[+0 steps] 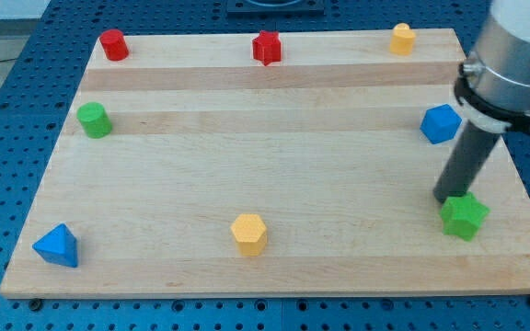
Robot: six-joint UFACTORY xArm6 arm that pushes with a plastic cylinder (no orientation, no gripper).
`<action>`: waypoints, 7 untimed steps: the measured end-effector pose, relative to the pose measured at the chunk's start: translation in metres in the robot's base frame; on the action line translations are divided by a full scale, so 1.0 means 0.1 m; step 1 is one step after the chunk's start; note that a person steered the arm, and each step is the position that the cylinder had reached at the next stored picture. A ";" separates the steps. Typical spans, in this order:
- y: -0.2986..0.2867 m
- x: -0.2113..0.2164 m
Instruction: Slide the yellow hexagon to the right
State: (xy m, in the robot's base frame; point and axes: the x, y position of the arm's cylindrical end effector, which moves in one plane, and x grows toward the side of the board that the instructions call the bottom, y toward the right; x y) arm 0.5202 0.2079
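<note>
**Desk:** What have you got on the camera view?

**Operator:** One view only. The wooden surface (274, 165) fills most of it, sitting on a blue perforated base (7, 110). My tip (447, 199) is down at the view's right, right at the upper-left edge of the green star block (465, 217); whether it is touching I can't tell. The rod slopes up from there to the grey arm housing at the view's top right.

**Desk:** And the end effector, wide or narrow?

**Operator:** Neither applies. My end effector is just a straight dark rod, with nothing that opens or closes, and it holds nothing.

**Desk:** Where is the yellow hexagon?

**Operator:** The yellow hexagon (248, 233) is near the view's bottom edge of the surface, roughly centre, a shade to the left. It stands on its own, well apart from my tip, which is far off to its right and slightly higher in the view.

**Desk:** The rest of the blocks?

**Operator:** Along the view's top: a red cylinder (112, 44) at the left, a red star block (266, 47) in the middle, and a second yellow block (402, 39) towards the right, whose shape I can't make out for certain. A green cylinder (93, 119) sits by the left edge, below the red cylinder. A blue triangular block (57, 245) is in the bottom-left corner. A blue block (440, 123), many-sided, lies at the right, just beside the rod's upper part and above the green star block.
</note>
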 end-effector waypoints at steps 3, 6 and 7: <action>0.03 0.17; -1.11 0.19; -1.28 0.22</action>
State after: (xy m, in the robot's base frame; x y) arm 0.5426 0.0794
